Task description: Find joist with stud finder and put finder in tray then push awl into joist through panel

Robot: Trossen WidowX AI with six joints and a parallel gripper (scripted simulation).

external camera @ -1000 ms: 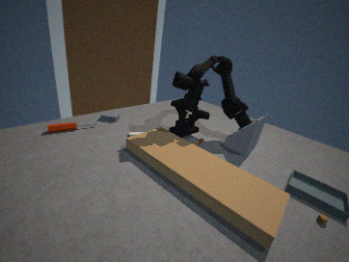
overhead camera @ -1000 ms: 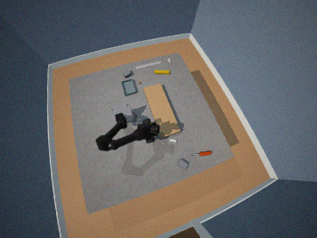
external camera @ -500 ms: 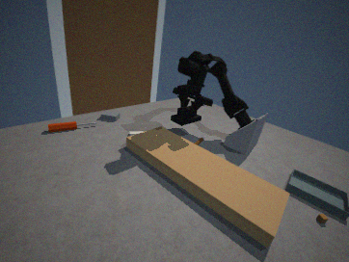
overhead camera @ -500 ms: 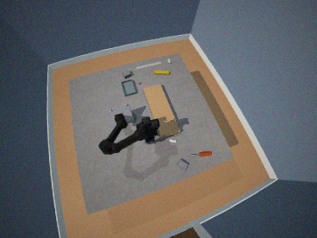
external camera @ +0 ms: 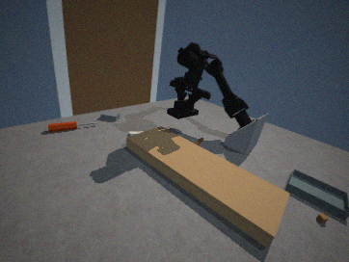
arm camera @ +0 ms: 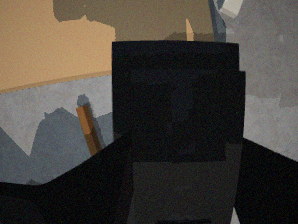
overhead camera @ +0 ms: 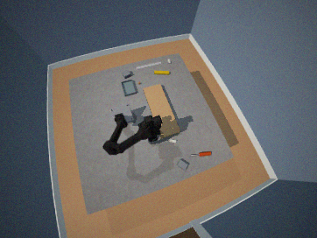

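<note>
The floor panel (overhead camera: 161, 101) (external camera: 217, 178) (arm camera: 55, 47) is a long tan slab, with the arm's shadow over one end. My gripper (overhead camera: 153, 126) (external camera: 184, 103) (arm camera: 177, 136) is shut on a black, boxy thing, which looks like the stud finder (arm camera: 175, 100) (external camera: 182, 111). It is held raised beside that shadowed end of the panel. The awl (overhead camera: 205, 154) (external camera: 63, 126), with an orange-red handle and thin shaft, lies on the grey surface beyond that end. The tray (overhead camera: 130, 88) (external camera: 318, 191) is dark-rimmed and empty, near the panel's other end. No joist shows.
A small white piece (overhead camera: 173, 141) (external camera: 136, 133) (arm camera: 231, 7) lies by the panel's shadowed end. A grey block (overhead camera: 183, 164) (external camera: 108, 117) is near the awl. A brown stick (external camera: 200, 141) (arm camera: 87, 125) lies beside the panel. A tilted grey sheet (external camera: 248, 137) stands by the arm's base. A yellow bar (overhead camera: 162, 73) is at the back.
</note>
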